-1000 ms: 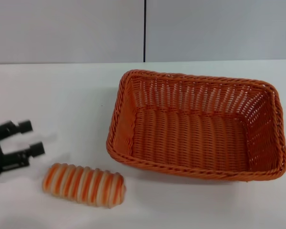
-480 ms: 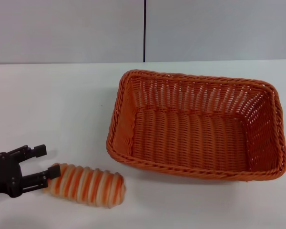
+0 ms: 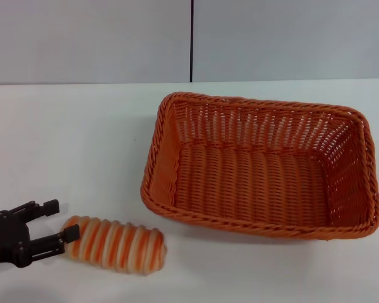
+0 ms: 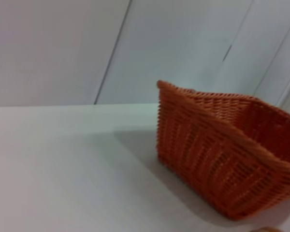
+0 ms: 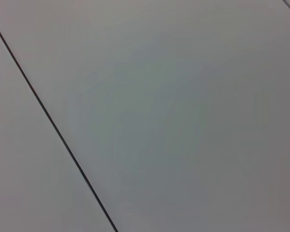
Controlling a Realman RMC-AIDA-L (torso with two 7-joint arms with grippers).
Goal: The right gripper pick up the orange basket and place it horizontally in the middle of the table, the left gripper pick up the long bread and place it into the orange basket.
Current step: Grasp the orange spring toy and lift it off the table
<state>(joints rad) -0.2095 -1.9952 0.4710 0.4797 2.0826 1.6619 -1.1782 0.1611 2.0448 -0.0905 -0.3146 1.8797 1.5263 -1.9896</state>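
Note:
The orange basket (image 3: 259, 167) lies lengthwise across the white table (image 3: 76, 139), right of the middle, with nothing inside it. The left wrist view shows the same basket (image 4: 222, 154) from the side. The long bread (image 3: 112, 244), striped orange and cream, lies on the table near the front left. My left gripper (image 3: 55, 221) is at the bread's left end, open. Its lower finger (image 3: 68, 235) touches the loaf's end; the upper one (image 3: 47, 206) is above it. The right gripper is out of view.
A grey panelled wall (image 3: 189, 38) with a dark vertical seam rises behind the table. The right wrist view holds only a grey panel (image 5: 174, 111) with a dark seam.
My left gripper dropped from higher on the left down to the bread's left end, then eased slightly lower. Basket and bread stayed put.

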